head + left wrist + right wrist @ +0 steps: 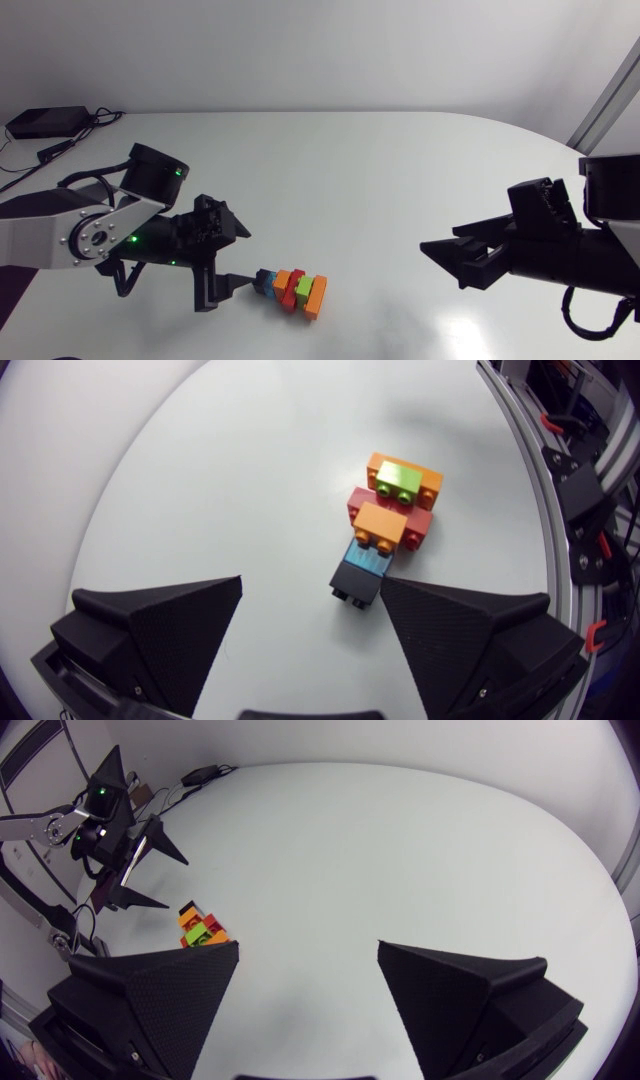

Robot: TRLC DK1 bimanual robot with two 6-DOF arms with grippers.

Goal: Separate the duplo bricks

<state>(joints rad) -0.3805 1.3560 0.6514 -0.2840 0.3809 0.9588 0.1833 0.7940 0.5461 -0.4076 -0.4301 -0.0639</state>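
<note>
A cluster of joined duplo bricks [293, 290] lies on the white table [380, 170] near its front edge. From one end it runs black [357, 580], blue [368, 558], orange [380, 523], red [425, 530], then green [398, 480] on a wider orange brick [430, 485]. My left gripper [250, 257] stands open just left of it. In the left wrist view the left gripper [312, 585] has the black end right beside one fingertip [400, 595], with nothing held. My right gripper [440, 262] hangs open far to the right, and the bricks [200, 928] lie well ahead of its fingers.
A black box [45, 122] with cables sits at the back left corner of the table. The table's front edge runs to the right of the bricks [520, 510] in the left wrist view. My left arm [110, 820] shows beyond the bricks in the right wrist view.
</note>
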